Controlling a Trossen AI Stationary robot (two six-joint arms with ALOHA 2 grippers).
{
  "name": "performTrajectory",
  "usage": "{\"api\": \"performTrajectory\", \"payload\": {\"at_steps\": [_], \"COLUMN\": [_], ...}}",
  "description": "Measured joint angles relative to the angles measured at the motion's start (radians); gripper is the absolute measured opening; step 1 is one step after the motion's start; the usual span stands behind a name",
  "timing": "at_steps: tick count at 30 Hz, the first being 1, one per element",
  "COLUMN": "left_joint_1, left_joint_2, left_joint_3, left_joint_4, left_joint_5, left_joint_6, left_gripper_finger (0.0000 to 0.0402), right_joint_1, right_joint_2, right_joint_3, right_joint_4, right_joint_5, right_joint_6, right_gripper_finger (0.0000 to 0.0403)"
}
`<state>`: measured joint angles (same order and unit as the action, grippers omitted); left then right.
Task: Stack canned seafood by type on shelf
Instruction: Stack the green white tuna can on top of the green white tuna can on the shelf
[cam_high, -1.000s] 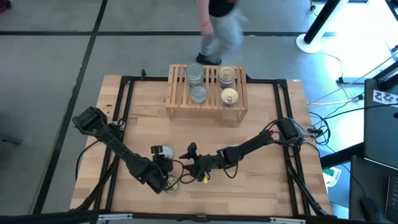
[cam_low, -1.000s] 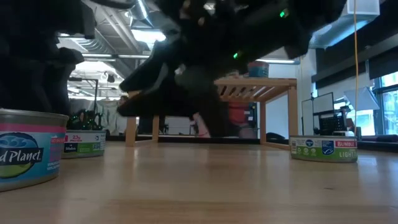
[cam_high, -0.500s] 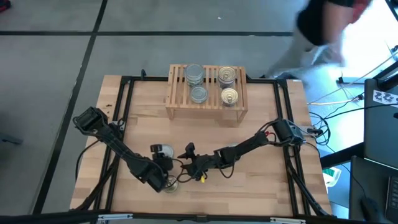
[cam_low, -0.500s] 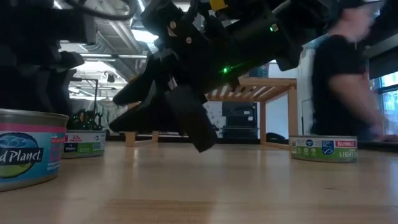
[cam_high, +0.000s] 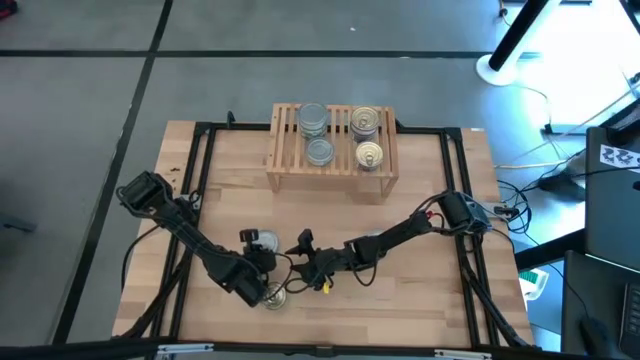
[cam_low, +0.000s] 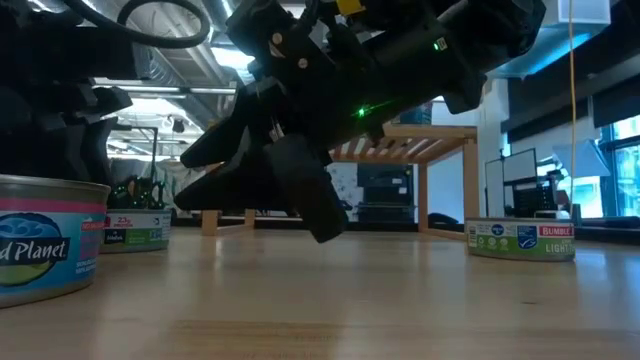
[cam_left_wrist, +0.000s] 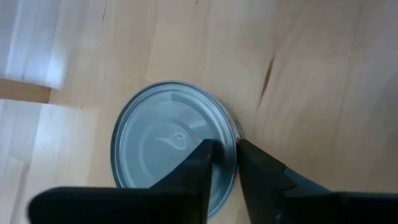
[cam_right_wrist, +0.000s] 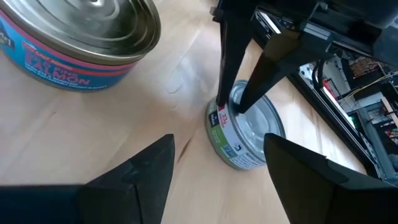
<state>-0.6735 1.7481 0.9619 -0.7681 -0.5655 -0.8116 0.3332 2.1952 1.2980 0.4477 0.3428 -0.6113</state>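
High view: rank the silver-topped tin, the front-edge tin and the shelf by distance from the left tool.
1. The silver-topped tin, gripped at its rim by the left tool.
2. The front-edge tin, beside the left wrist.
3. The shelf, at the table's far edge.

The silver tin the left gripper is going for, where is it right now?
In the high view the silver tin sits front-left of centre on the table, with the left gripper pinching its rim, and the open right gripper is just to its right.
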Motion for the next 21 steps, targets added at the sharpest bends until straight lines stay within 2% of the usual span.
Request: {"api": "performTrajectory", "payload": {"at_steps": [5,10,21], "left_joint_1": [-0.001,-0.001,0.0], "left_joint_2": [-0.001,-0.002,0.003], "left_joint_3": [0.001,0.0,0.028], "left_joint_4": [0.005,0.026,0.053], "left_joint_5": [0.007,0.006,0.029], "left_joint_6": [0.0,0.001,0.032], "left_gripper_finger": [0.0027,0.0007,0.0], "right_joint_1": [0.0,0.0,0.0], "right_joint_2": [0.0,0.0,0.0], "right_joint_3": [0.0,0.0,0.0], "right_joint_4": [0.0,0.0,-0.001], "right_joint_5": [0.0,0.0,0.0], "right_joint_6": [0.0,0.0,0.0], "right_gripper_finger": [0.0248,0.0248,0.0248]}}
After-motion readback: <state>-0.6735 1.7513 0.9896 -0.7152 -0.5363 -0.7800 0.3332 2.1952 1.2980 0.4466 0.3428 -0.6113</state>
